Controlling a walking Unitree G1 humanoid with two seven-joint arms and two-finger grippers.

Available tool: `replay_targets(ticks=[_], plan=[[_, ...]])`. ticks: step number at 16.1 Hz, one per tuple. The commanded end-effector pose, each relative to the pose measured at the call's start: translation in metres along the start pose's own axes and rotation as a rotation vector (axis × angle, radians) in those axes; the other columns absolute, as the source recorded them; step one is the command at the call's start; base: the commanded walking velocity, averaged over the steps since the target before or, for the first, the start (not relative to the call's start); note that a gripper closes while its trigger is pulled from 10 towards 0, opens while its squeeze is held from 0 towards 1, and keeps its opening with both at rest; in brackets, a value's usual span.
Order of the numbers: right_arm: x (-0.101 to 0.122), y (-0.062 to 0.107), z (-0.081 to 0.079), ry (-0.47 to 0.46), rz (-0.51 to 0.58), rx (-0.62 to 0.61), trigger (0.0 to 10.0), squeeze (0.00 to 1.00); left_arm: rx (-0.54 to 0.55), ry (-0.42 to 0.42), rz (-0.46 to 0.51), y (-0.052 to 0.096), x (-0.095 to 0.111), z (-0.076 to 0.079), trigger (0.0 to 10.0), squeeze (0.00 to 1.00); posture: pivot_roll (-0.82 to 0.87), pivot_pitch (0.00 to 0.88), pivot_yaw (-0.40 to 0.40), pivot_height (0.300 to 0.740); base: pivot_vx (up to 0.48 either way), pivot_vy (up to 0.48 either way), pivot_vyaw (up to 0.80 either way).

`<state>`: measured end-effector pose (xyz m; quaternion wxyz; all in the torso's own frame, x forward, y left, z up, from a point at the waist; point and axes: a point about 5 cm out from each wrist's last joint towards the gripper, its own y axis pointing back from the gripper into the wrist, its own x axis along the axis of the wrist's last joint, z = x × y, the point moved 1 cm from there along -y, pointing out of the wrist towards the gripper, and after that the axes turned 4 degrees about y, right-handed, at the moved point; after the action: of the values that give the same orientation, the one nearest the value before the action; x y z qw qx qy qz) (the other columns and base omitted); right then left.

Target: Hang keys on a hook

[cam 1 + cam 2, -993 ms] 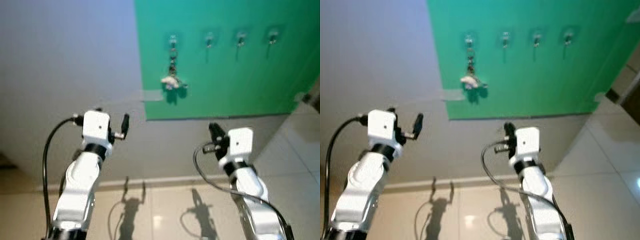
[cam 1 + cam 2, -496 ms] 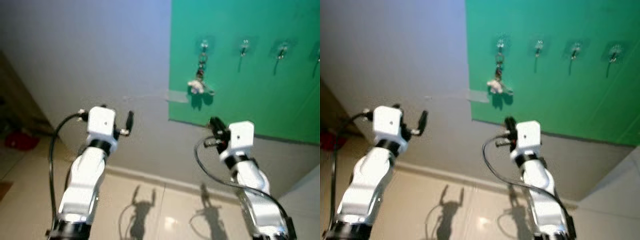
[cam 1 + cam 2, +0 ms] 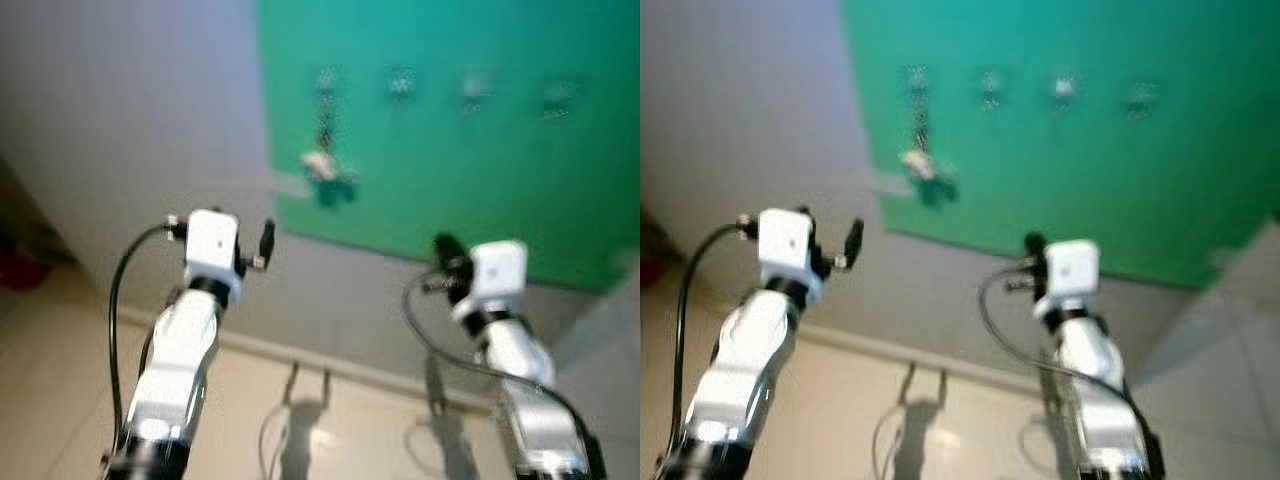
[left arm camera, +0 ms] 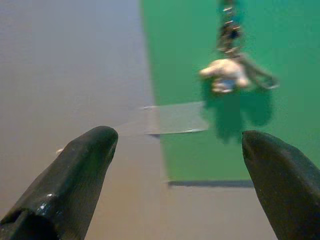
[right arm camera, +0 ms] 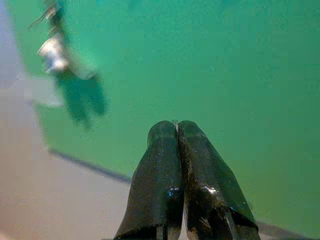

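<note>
A green board (image 3: pixel 450 150) is fixed to a grey wall (image 3: pixel 130 120), with a row of four small hooks (image 3: pixel 400 85) near its top edge. The keys (image 3: pixel 322 163) already hang by a chain from the hook nearest the board's left edge, dangling about halfway down the board, with a strip of tape (image 4: pixel 175 118) just beside them across that edge. The head views are blurred.

Both arms are raised in front of the wall, clear of the board. The left gripper (image 4: pixel 180 160) points towards the keys with its jaws wide apart and empty. The right gripper (image 5: pixel 179 175) faces bare green board with its jaws pressed together, holding nothing.

Judging by this, the keys have still to be taken from this hook and hung anew. To finish well, the right arm should reach on towards the keys and open its jaws to take them, with the open left jaws kept away from the chain so the keys are not knocked off the hook.
</note>
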<state>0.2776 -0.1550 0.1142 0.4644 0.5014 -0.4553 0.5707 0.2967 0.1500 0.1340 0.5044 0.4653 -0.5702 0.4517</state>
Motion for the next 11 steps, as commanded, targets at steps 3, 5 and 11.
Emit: replay_targets(ticks=[3,5,11], plan=[[0.014,-0.011,-0.017,-0.062,0.039,0.074,10.0,0.0,-0.101,-0.031,-0.014,-0.001,0.003,0.002,10.0,0.0,-0.03,0.0,0.054,0.74,0.0,0.0,0.0],[0.026,-0.017,-0.024,-0.08,0.082,0.129,10.0,0.0,-0.116,-0.04,0.0,-0.003,0.006,0.002,10.0,0.0,-0.02,0.0,0.058,0.74,0.0,0.0,0.0],[0.068,-0.046,-0.045,-0.145,0.197,0.22,10.0,0.0,-0.154,-0.03,0.032,-0.004,0.014,0.002,10.0,0.0,-0.02,0.0,0.053,0.74,0.0,0.0,0.0]])
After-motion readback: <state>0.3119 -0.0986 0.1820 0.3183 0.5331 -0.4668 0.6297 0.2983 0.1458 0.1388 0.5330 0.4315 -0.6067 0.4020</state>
